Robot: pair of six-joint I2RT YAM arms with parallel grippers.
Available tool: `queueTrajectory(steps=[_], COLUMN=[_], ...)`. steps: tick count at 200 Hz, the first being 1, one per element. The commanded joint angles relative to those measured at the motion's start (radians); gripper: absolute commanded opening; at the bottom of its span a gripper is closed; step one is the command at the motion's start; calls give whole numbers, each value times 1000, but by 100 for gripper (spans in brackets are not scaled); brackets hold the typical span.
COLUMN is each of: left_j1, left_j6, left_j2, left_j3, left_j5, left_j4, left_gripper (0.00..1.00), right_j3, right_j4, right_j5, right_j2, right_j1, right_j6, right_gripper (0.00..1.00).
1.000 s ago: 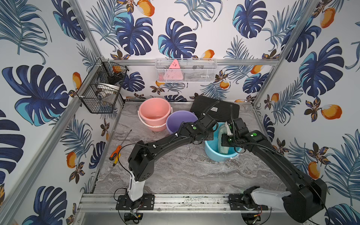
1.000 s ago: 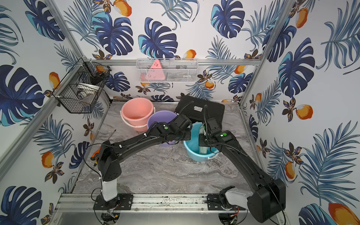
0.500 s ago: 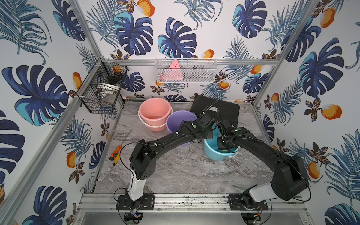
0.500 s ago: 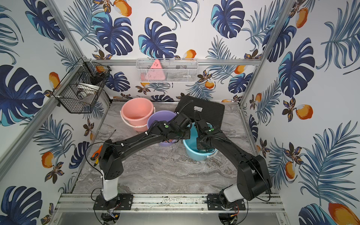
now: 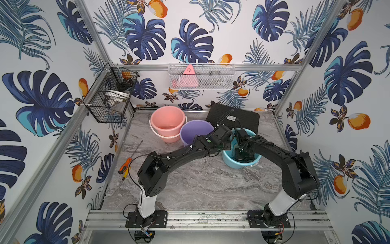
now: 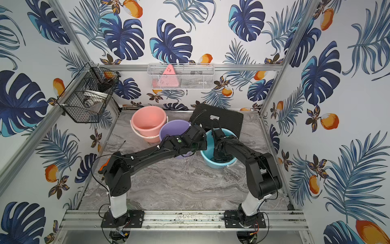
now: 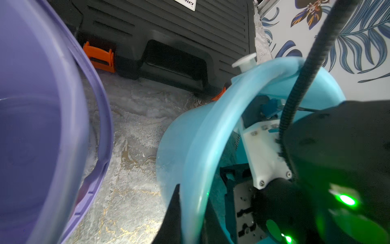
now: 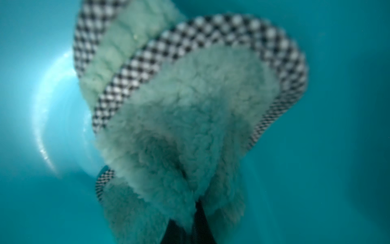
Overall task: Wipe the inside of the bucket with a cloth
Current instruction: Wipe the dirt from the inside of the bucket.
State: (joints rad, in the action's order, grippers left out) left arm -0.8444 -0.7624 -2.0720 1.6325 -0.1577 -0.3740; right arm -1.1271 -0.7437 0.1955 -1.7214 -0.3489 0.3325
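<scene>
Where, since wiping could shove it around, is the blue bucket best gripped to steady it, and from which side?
Its thin rim, from above, one finger inside the wall, one outside: the blue bucket stands mouth up. Take the side toward the purple bucket, away from the right gripper and cloth inside. The left gripper seems pinched there.

Robot lab cell, aluminium frame (image 5: 190, 219), leaf-print wallpaper panels (image 5: 232, 31), marble-look tabletop (image 5: 200, 186)

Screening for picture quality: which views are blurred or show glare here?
Right wrist: soft focus on the cloth, bright glare arc on the blue bucket wall. Left wrist: purple bucket blurred up close, green light flaring. Both top views: sharp, evenly lit.
</scene>
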Motion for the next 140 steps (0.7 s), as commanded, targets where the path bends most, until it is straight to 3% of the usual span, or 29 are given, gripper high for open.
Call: queueTrajectory(steps=[1,31,69,91,122,140], left_j1=[-29,-89,-124,-131,-130,-130], left_j6=[74,120,99,89,62,52], left_j2=[17,-8,-37,-38,-37,-47], left_j3=[-8,27,45,39,30,58], left_j5=[-5,-65,-77,-94,-118,-146], left_j4=[13,-21,-52,-62,-86,-138], left_gripper=[0,0,0,0,0,0], right_j3=[1,33,102,154,153,138], right_j4=[-12,46,240,362,384,351], right_j5=[27,-83,-496,-668,-787,-771], right_j2=[-58,-92,-46,53,148,180], right_j1=[22,16,11,7,10,8], right_j6=[52,54,-17,-42,-79,-99], right_gripper=[0,0,0,0,0,0])
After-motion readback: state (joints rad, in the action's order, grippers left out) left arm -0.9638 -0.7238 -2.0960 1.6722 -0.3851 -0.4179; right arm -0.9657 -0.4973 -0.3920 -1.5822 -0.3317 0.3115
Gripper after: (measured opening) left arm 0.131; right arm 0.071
